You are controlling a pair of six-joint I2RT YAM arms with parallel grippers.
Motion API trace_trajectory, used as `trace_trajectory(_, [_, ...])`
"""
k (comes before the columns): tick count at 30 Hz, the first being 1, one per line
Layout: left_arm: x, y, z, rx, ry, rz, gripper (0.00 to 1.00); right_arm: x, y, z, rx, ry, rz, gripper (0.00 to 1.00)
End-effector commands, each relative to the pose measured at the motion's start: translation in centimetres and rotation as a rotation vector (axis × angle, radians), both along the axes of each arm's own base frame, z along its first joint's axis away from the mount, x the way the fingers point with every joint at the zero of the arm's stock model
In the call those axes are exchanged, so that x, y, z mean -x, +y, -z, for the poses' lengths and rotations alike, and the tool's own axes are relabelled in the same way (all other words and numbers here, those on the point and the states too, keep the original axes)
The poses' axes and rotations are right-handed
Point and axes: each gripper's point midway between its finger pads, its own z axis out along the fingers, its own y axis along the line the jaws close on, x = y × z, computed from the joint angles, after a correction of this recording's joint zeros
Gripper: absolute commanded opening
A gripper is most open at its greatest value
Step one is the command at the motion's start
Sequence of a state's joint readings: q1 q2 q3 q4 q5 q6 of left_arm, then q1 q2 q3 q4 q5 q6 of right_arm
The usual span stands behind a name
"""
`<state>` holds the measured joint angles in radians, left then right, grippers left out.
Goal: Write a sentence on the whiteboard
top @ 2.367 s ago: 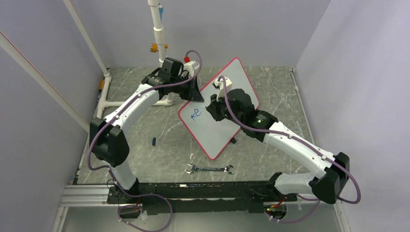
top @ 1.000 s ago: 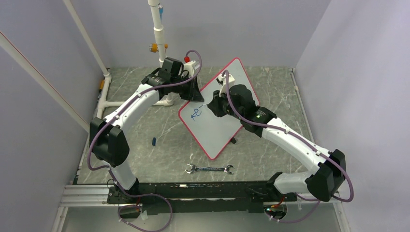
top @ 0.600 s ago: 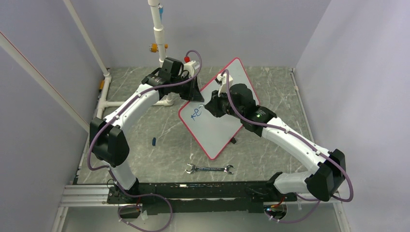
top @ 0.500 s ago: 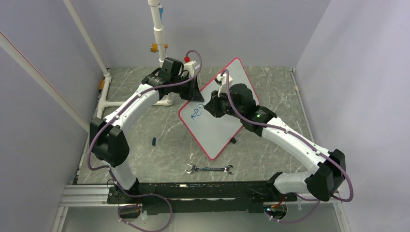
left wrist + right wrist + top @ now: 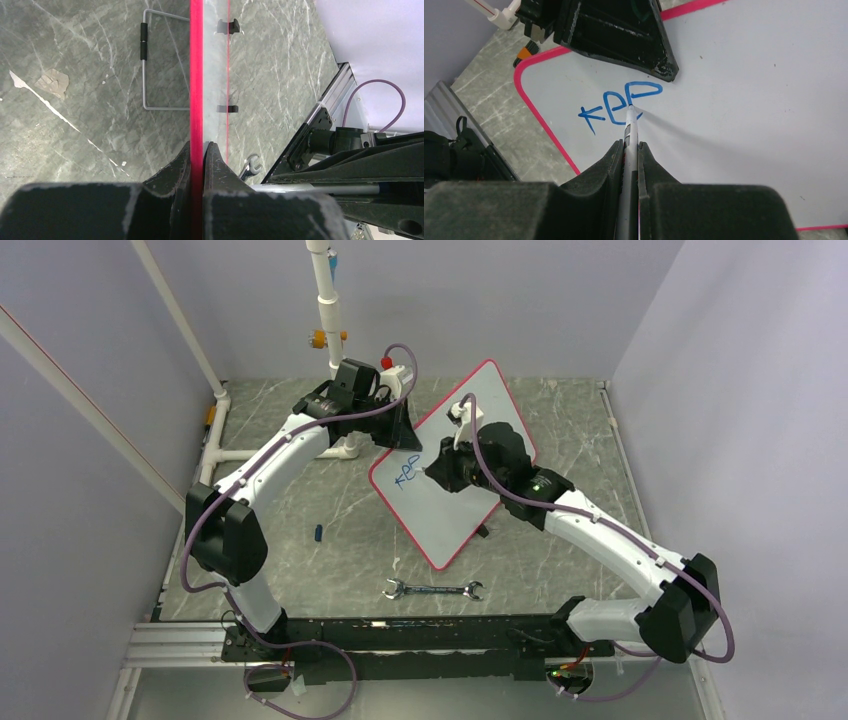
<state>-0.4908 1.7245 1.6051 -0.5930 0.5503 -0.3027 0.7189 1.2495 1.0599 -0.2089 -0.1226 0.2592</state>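
The whiteboard (image 5: 470,420), white with a red-pink rim, stands tilted in the middle of the table. My left gripper (image 5: 405,440) is shut on its upper left rim (image 5: 196,75). My right gripper (image 5: 629,150) is shut on a grey marker (image 5: 630,130), whose tip touches the board at the blue sentence (image 5: 621,105), which reads "kee" with the last letter partly drawn. The sentence also shows in the top view (image 5: 408,478) near the board's left corner, next to my right gripper (image 5: 437,472).
A wrench (image 5: 432,590) lies on the table in front of the board. A small dark cap (image 5: 318,532) lies to the left. A white pipe stand (image 5: 328,310) rises at the back. The board's wire stand (image 5: 145,60) and black clips (image 5: 227,26) show in the left wrist view.
The blue writing has grown from "ke" to "kee", with the last letter partly drawn. My right gripper moved the marker along the board and back down a little. My left gripper has not moved.
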Motion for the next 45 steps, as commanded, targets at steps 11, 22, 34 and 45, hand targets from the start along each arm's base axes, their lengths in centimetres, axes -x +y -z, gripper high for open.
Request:
trace_trajectory(11, [-1.1,0.8,-1.6,-0.08,-0.183,0.011,0.0,-1.5,-2.4,0.0,0.038,-0.007,0.135,0.0])
trace_trajectory(22, [-1.1,0.8,-1.8,-0.078,-0.186,0.008,0.0,-1.2,-2.9,-4.3,-0.051,-0.093,0.133,0.0])
trace_trajectory(34, [-1.1,0.9,-1.6,-0.089,-0.188,0.006,0.0,-3.1,-3.1,-4.8,-0.076,-0.09,0.184,0.0])
trace_trajectory(45, [-1.1,0.8,-1.5,-0.094,-0.188,0.009,0.0,-4.0,-2.6,-5.1,-0.078,-0.096,0.18,0.0])
